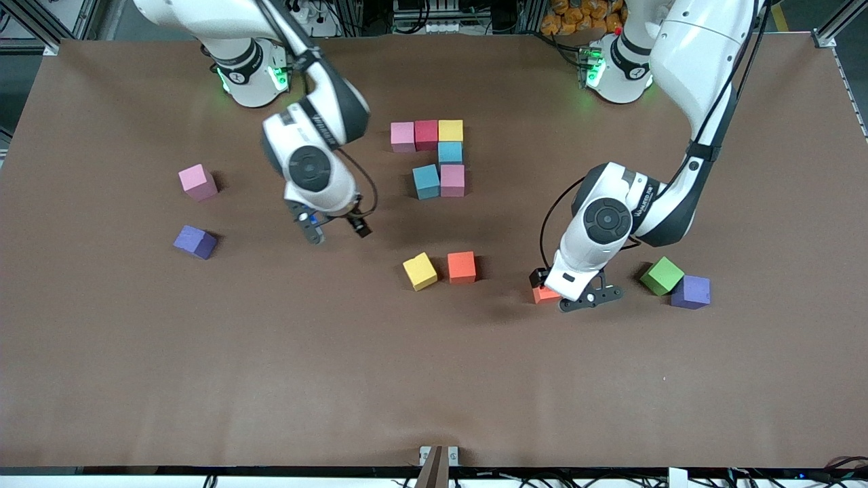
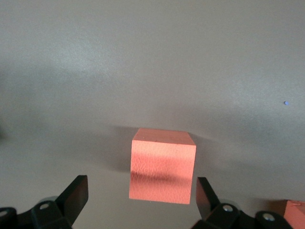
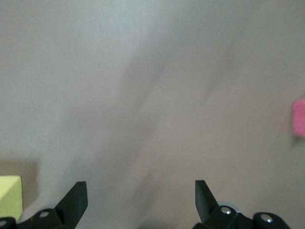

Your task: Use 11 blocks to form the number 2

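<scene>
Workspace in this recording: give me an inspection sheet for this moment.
Surface: brown table, flat, bare around the cubes.
Job's things: six cubes in the partial number 2: pink, crimson, yellow row, light blue beneath, then blue and pink. Loose: yellow cube, orange cube, second orange cube, green cube, purple cube, pink cube, another purple cube.
Clutter: nothing seen.
Hands: left hand open, straddling the second orange cube; right hand open over bare table.
Cables: black cable looping at the left wrist.
Surroundings: frame posts and wiring past the table edges.
</scene>
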